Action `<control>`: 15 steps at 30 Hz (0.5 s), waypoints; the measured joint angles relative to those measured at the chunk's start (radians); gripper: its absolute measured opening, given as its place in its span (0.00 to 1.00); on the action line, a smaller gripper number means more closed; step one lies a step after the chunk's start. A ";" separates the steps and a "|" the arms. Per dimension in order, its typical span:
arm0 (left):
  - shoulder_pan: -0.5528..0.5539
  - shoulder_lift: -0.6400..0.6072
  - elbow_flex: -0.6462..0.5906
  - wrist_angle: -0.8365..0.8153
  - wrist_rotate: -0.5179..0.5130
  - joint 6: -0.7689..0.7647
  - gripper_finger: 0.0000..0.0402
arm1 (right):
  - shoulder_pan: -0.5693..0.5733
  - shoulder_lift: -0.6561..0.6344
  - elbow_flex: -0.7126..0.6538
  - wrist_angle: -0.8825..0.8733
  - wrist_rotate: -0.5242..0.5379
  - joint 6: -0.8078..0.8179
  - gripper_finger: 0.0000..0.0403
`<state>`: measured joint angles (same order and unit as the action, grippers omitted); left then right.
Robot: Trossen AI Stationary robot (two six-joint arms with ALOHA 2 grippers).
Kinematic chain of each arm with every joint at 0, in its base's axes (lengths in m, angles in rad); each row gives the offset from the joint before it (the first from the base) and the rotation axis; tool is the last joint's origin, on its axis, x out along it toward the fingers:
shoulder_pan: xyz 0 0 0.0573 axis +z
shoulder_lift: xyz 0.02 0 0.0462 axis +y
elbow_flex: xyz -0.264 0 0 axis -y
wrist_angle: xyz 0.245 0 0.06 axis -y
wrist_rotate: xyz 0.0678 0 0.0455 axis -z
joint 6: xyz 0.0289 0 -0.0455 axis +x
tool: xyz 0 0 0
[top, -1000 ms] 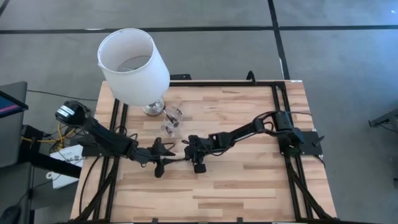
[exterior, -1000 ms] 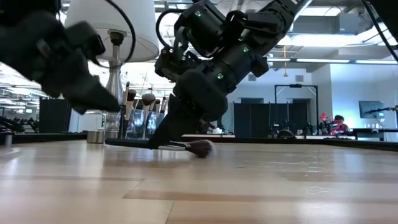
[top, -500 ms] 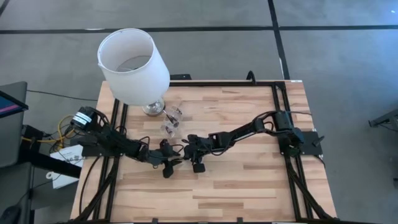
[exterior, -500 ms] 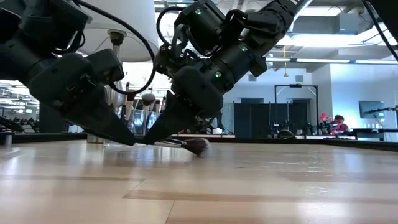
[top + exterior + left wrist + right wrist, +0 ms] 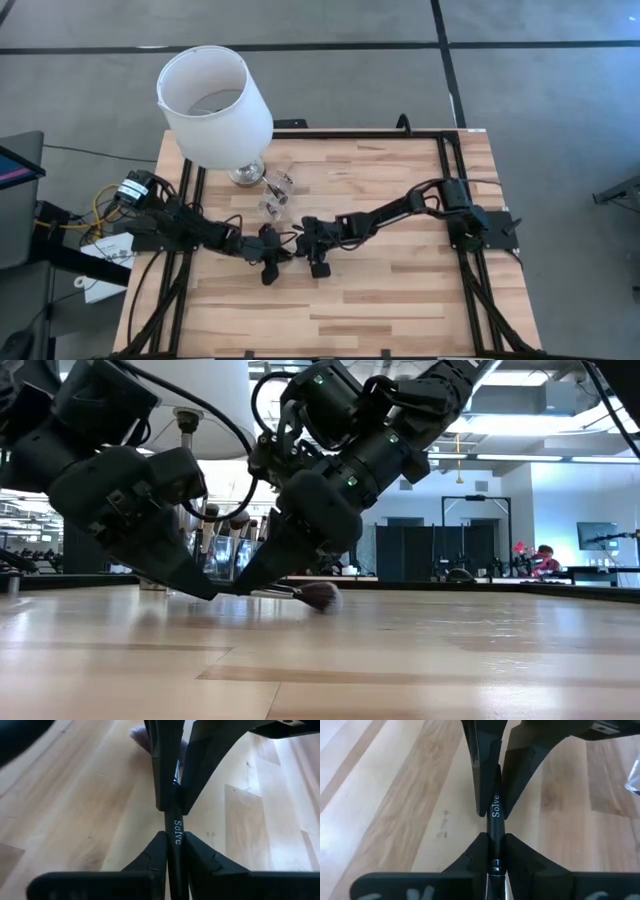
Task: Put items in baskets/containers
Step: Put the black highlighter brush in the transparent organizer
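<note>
Two tools (image 5: pixel 285 249) tip-to-tip on one brush (image 5: pixel 300 594).

Lamp (image 5: pixel 215 105) and clear cup (image 5: pixel 277 192) crowd far-left corner, bare table (image 5: pixel 400 290) elsewhere

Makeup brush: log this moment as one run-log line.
phase: handover | left gripper: shut on makeup brush | right gripper: shut on makeup brush | clear cup: holds other brushes

High view overhead, whole table (image 5: pixel 400 290); low view level, close; both wrist views close, facing each other, sharing one brush (image 5: pixel 176 827).
</note>
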<state>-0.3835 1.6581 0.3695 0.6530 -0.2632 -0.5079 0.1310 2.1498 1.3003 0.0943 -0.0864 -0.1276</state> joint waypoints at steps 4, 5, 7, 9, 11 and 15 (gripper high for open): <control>0.017 0.000 0.000 -0.001 0.006 0.002 0.10 | -0.001 0.000 0.000 -0.005 0.001 0.002 0.12; 0.018 0.000 0.000 0.000 0.006 0.002 0.10 | 0.000 -0.001 0.000 -0.007 0.007 0.015 0.13; 0.019 0.000 0.000 0.007 0.005 0.002 0.10 | 0.000 -0.016 0.000 -0.031 0.036 0.046 0.18; 0.020 0.000 0.000 0.005 0.004 0.002 0.10 | 0.001 -0.043 0.013 -0.084 0.059 0.054 0.22; 0.019 -0.001 0.000 0.006 0.005 0.005 0.10 | 0.005 -0.079 0.031 -0.156 0.063 0.051 0.26; 0.019 -0.041 0.000 0.006 -0.005 0.052 0.10 | 0.028 -0.194 0.090 -0.369 0.078 0.023 0.32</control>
<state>-0.3641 1.6167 0.3691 0.6590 -0.2682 -0.4558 0.1594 1.9557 1.3905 -0.2746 -0.0089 -0.1047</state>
